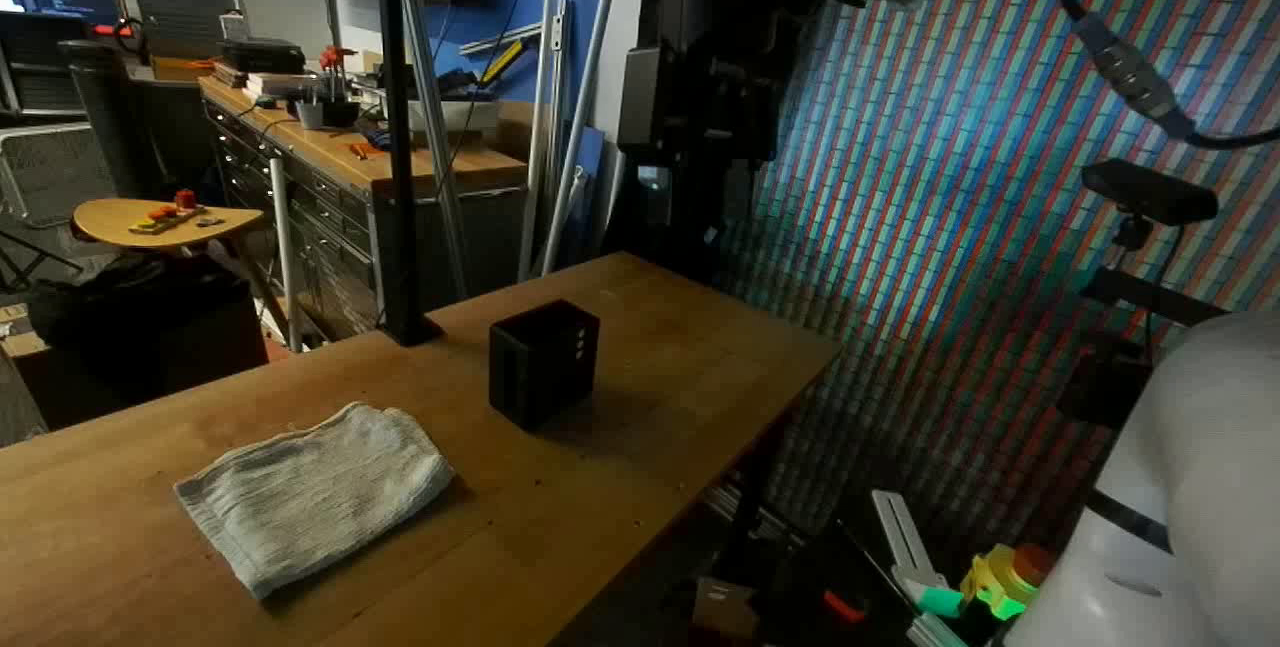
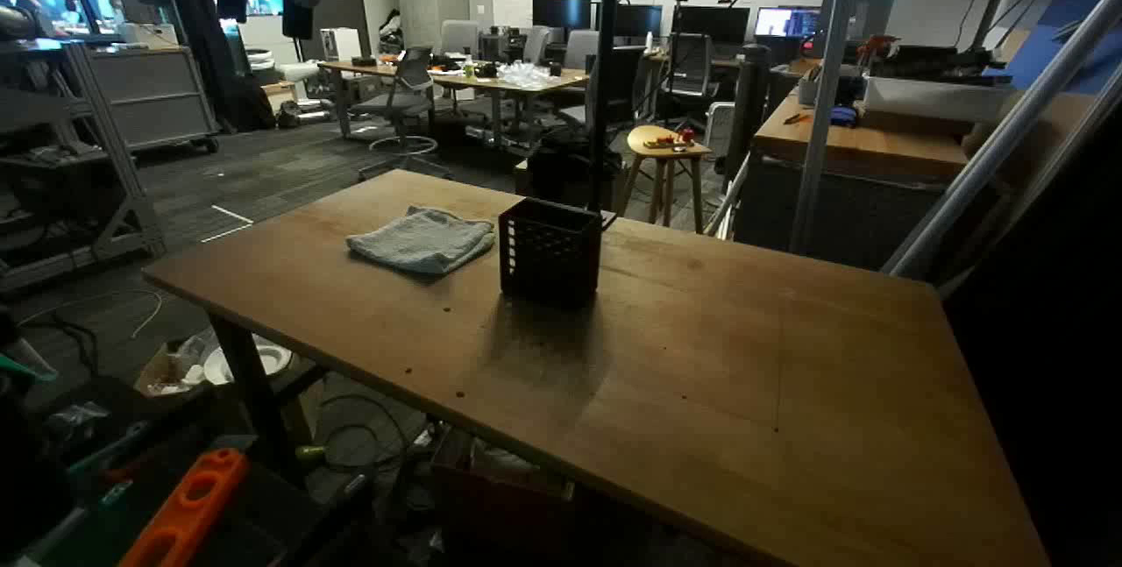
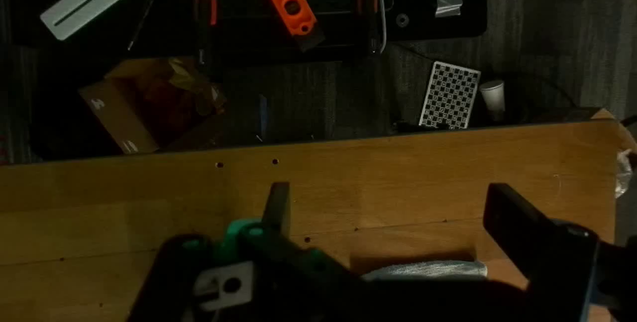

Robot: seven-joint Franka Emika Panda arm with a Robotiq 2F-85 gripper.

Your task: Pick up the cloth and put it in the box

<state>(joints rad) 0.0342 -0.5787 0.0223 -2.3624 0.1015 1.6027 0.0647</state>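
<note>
Flat on the wooden table [image 1: 690, 357], a grey cloth [image 1: 315, 497]. To its right in both exterior views, apart from it, an upright black box [image 1: 555, 382] with an open top. Above the table, a gripper [image 3: 388, 195] with fingers [image 3: 512, 222] spread wide. In the wrist view, partly hidden behind the gripper, part of the cloth.
</note>
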